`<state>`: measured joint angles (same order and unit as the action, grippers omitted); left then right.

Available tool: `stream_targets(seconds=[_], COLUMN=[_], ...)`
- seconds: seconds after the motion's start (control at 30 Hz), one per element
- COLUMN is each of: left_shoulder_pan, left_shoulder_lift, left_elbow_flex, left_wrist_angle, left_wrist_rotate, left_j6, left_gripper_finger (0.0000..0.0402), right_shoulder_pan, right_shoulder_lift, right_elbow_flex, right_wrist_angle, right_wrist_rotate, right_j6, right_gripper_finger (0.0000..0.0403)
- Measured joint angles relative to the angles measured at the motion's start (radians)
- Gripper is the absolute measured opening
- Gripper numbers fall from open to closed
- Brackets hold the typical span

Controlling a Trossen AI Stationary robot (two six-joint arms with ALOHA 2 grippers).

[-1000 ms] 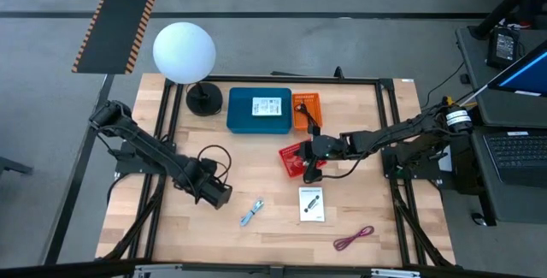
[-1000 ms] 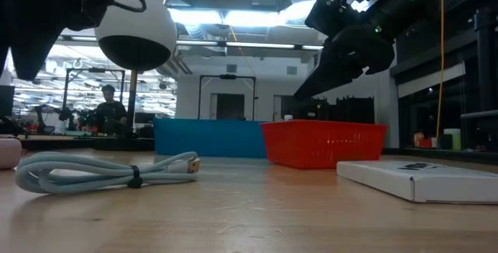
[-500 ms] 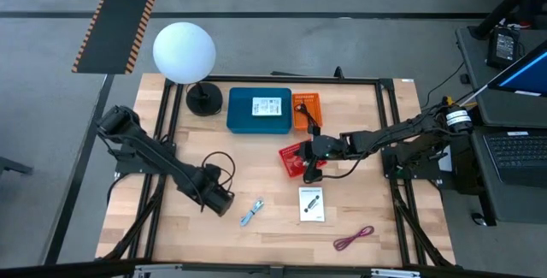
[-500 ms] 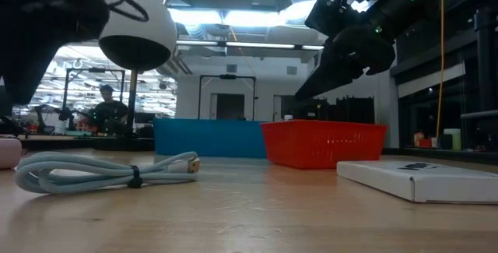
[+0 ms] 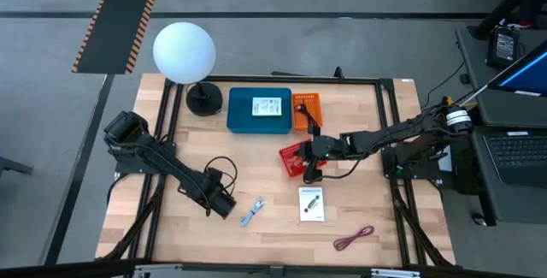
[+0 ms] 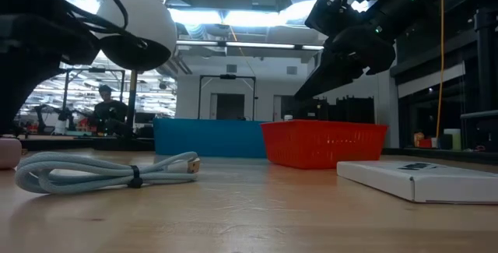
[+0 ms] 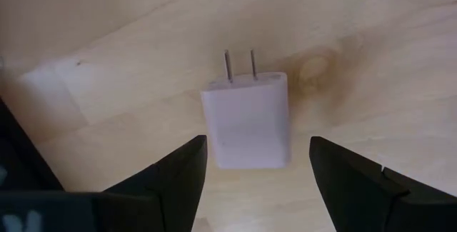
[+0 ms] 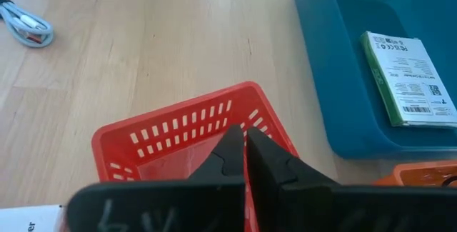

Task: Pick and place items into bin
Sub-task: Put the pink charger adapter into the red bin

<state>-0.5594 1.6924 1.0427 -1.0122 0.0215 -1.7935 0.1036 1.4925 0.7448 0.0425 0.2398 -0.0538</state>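
A pale pink-white charger cube (image 7: 248,121) with two metal prongs lies flat on the wood. My left gripper (image 7: 257,150) is open above it, one finger on each side, not touching. In the high view my left gripper (image 5: 224,205) hides the cube; a sliver of the cube (image 6: 6,152) shows in the low view. My right gripper (image 8: 243,133) is shut and empty, hovering over the red basket (image 5: 293,160). The blue bin (image 5: 259,111) holds a white and green box. A flat white box (image 5: 312,204), a blue-silver cable and a maroon cable lie on the table, and a black cable lies in the orange basket.
The white globe lamp (image 5: 184,51) on its black base (image 5: 204,100) stands at the far left, beside the bin. An orange object (image 5: 305,109) sits to the right of the bin. A black frame rail (image 5: 385,98) borders the table. A person shows in the room behind (image 6: 109,109).
My left gripper has moved a little toward the table's near and right edges, down by the blue-silver cable. My right arm has kept still over the red basket.
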Motion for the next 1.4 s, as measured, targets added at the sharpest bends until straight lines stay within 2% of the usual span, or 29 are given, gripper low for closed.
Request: stream_targets(seconds=[0.2,0.5,0.73,1.07,1.4], left_shoulder_pan=[0.002,0.005,0.005,0.005,0.005], left_shoulder_lift=[0.001,-0.002,-0.004,-0.013,-0.158], left_elbow_flex=[-0.027,-0.127,-0.132,-0.135,-0.138], left_wrist_angle=[0.022,0.202,0.202,0.201,0.179], left_wrist_rotate=[-0.002,0.015,0.005,-0.013,-0.150], left_j6=[0.000,0.000,0.019,0.128,0.238], left_gripper_finger=[0.0242,0.0242,0.0230,0.0193,0.0193], right_shoulder_pan=[0.013,0.017,0.017,0.017,0.016], right_shoulder_lift=[0.000,0.000,0.000,0.000,0.000], right_elbow_flex=[0.000,0.000,0.000,0.000,0.000], right_wrist_angle=[0.000,0.000,0.000,0.001,0.007], right_wrist_rotate=[-0.001,0.000,0.000,0.000,0.000], right_j6=[-0.003,-0.006,-0.007,-0.007,-0.004], right_gripper_finger=[0.0000,0.0000,0.0000,0.0000,0.0000])
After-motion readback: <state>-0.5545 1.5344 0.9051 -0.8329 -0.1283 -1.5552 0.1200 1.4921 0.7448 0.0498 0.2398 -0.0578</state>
